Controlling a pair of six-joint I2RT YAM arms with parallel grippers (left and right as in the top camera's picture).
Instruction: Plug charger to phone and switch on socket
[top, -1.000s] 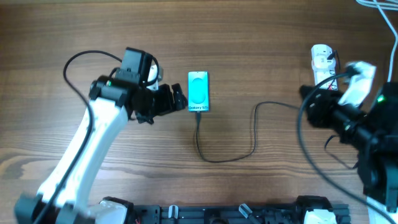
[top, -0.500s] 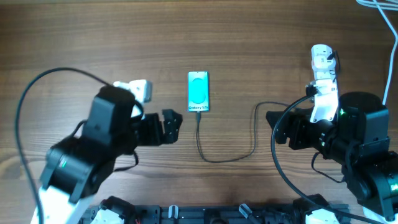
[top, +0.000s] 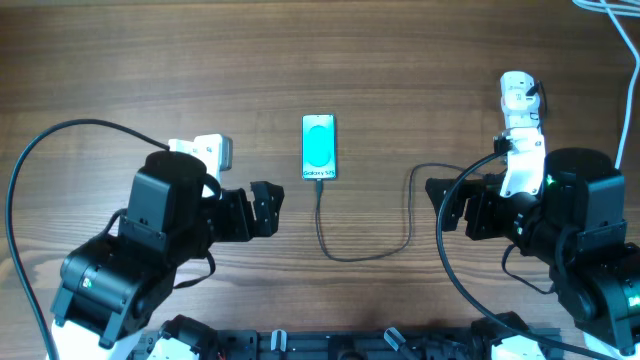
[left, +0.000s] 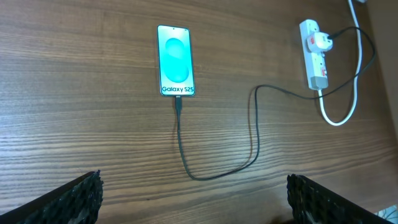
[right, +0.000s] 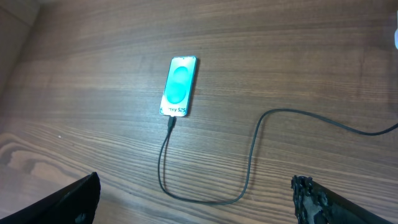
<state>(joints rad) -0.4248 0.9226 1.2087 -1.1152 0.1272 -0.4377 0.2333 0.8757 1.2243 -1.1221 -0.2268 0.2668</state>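
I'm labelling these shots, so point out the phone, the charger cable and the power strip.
phone (left: 175, 61), left wrist view, middle of the lit screen.
charger cable (left: 257, 124), left wrist view, upright stretch right of the loop.
power strip (left: 317, 71), left wrist view, white body, lower half.

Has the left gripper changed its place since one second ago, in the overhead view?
Yes. The left gripper has drawn back from the phone, toward the robot's base and slightly left; the phone lies where it was.
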